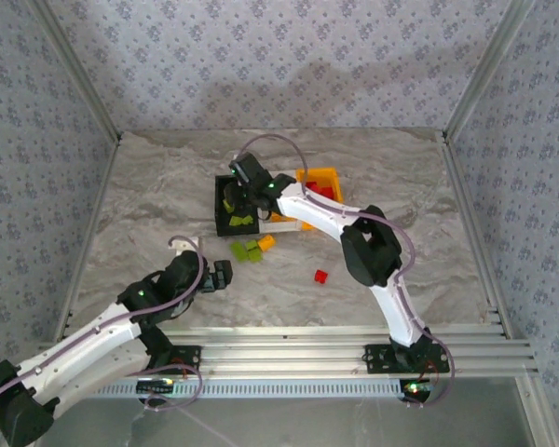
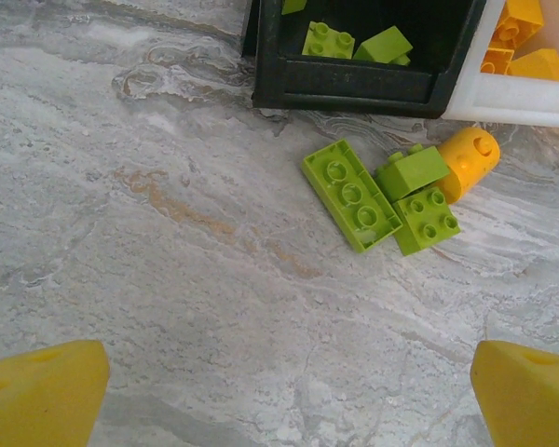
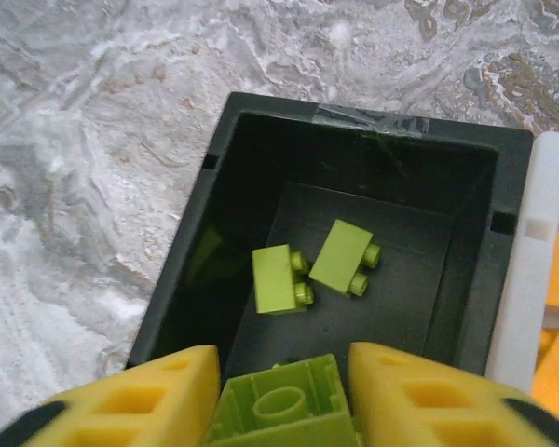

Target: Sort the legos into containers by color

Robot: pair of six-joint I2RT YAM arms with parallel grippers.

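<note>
Green brick [image 3: 279, 410] poised over the black bin [image 3: 354, 130], pinched in the right gripper [image 3: 284, 372].

The fingers sit tight against the brick's two sides with no gap showing. They hold it above the bin, likely so it drops among the two green bricks [image 3: 278, 277] on the bin floor. The white bin [image 3: 540, 233] adjoins at 3 o'clock and holds orange pieces [image 2: 517, 37]; the orange bin [image 1: 319, 173] beyond it holds red ones. On the table [image 2: 121, 233], at 6 o'clock from the black bin, lies a loose cluster [image 2: 351, 196] of three green bricks. An orange piece [image 2: 470, 160] touches it at 2 o'clock, and a red brick [image 1: 321, 276] lies apart at 4 o'clock. The left gripper [image 2: 284, 400] hovers at 7 o'clock of the cluster, spread fully wide and empty, probably to keep clear of the other arm.
</note>
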